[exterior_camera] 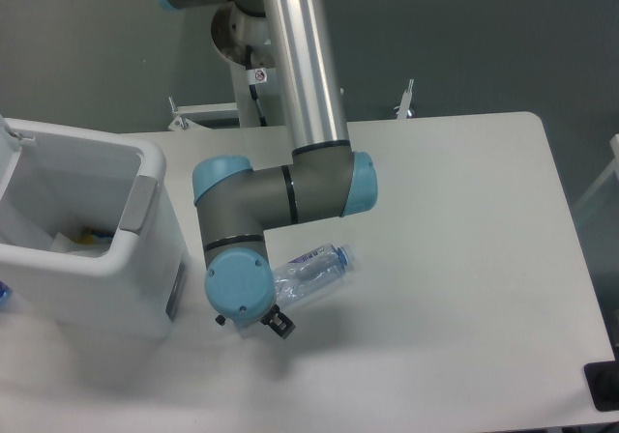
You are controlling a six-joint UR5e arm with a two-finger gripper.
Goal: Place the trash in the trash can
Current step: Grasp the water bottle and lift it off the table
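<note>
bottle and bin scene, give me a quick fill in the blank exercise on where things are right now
1. The clear plastic bottle lies on the white ____.
2. The white bin stands to the ____ of the bottle in the picture.
3. The end effector is at the bottle's ____ end, the one nearer the bin.
4. The arm's joint caps are light ____.

Missing words: table; left; bottom; blue

crushed clear bottle (311,271) flat on table; big white trash can (145,259) upright, left
</note>
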